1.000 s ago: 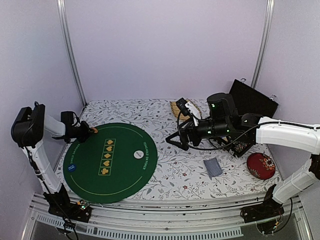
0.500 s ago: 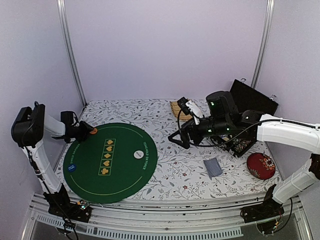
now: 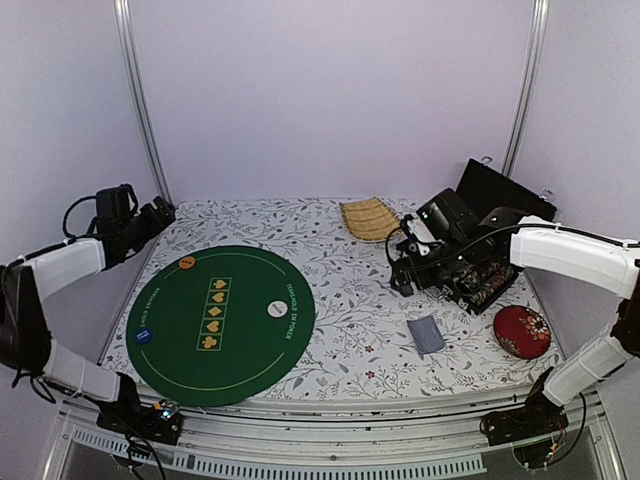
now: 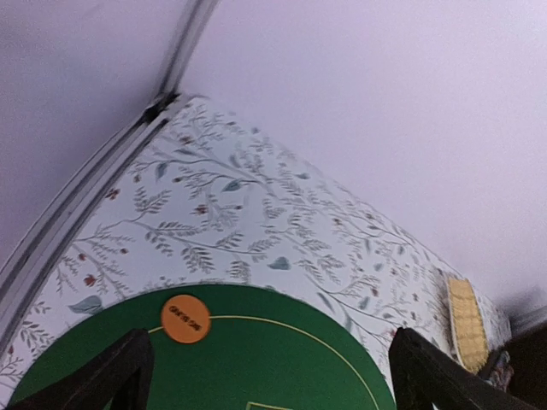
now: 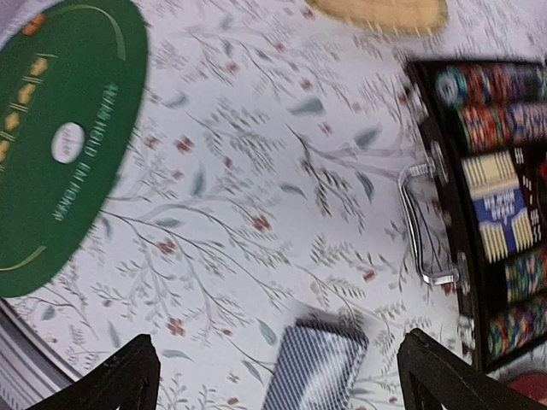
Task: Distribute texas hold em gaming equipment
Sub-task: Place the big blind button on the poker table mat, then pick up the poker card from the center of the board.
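Left jaws gape empty, pointing toward the orange token [image 4: 185, 319] on the mat [image 4: 282, 359], near its far edge. Right jaws, equally wide and empty, face the deck [image 5: 314, 373] lying on the surface [image 5: 256, 171]. A white token [image 3: 277, 309] and a blue token [image 3: 144, 336] also sit on the mat. Nothing looks dealt yet. Open case [image 3: 505, 200] holds chips [image 5: 491, 124] in rows; tray [image 3: 370, 218] looks empty.
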Controlling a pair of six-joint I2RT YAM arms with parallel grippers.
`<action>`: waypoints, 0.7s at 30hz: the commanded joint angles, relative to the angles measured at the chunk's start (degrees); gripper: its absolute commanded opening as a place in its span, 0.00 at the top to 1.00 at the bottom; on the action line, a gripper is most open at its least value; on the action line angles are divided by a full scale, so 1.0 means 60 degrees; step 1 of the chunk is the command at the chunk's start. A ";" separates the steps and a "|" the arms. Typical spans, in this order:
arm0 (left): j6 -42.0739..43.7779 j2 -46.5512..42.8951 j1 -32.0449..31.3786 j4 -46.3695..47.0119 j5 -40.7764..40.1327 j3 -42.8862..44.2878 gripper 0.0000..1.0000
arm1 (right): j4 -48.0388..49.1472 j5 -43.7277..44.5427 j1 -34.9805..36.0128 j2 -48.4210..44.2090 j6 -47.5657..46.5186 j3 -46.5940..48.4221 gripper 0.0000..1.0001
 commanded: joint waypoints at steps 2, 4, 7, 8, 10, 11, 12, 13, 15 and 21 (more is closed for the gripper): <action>0.1453 -0.1671 -0.1646 -0.0804 -0.0567 -0.0754 0.02 | -0.1826 -0.0419 -0.0273 0.0408 0.1487 -0.1324 0.01; 0.1577 -0.1992 -0.2080 -0.1047 -0.0493 -0.0980 0.02 | -0.1724 -0.0942 -0.0341 0.0624 0.1533 -0.1722 0.01; 0.1644 -0.2167 -0.2511 -0.1339 -0.0356 -0.1157 0.02 | -0.1720 -0.0864 -0.0373 0.1148 0.1606 -0.1928 0.01; 0.1694 -0.2196 -0.2600 -0.1377 -0.0327 -0.1187 0.02 | -0.1661 -0.0836 -0.0386 0.1283 0.1647 -0.1927 0.01; 0.1811 -0.2217 -0.2747 -0.1367 -0.0275 -0.1243 0.02 | -0.1456 -0.1155 -0.0383 0.1472 0.1601 -0.1881 0.01; 0.1869 -0.2208 -0.2754 -0.1374 -0.0311 -0.1251 0.02 | -0.1390 -0.1389 -0.0387 0.1534 0.1499 -0.1846 0.01; 0.1927 -0.2186 -0.2760 -0.1374 -0.0326 -0.1239 0.02 | -0.1351 -0.1574 -0.0386 0.1553 0.1443 -0.1794 0.01; 0.1986 -0.2180 -0.2763 -0.1375 -0.0347 -0.1225 0.02 | -0.1318 -0.1672 -0.0389 0.1527 0.1381 -0.1773 0.01; 0.2081 -0.2138 -0.2777 -0.1353 -0.0331 -0.1184 0.02 | -0.1270 -0.1625 -0.0391 0.1480 0.1291 -0.1768 0.01; 0.2127 -0.2082 -0.2769 -0.1297 -0.0162 -0.1008 0.02 | -0.1759 -0.0731 -0.0387 0.2018 0.1336 -0.1796 0.01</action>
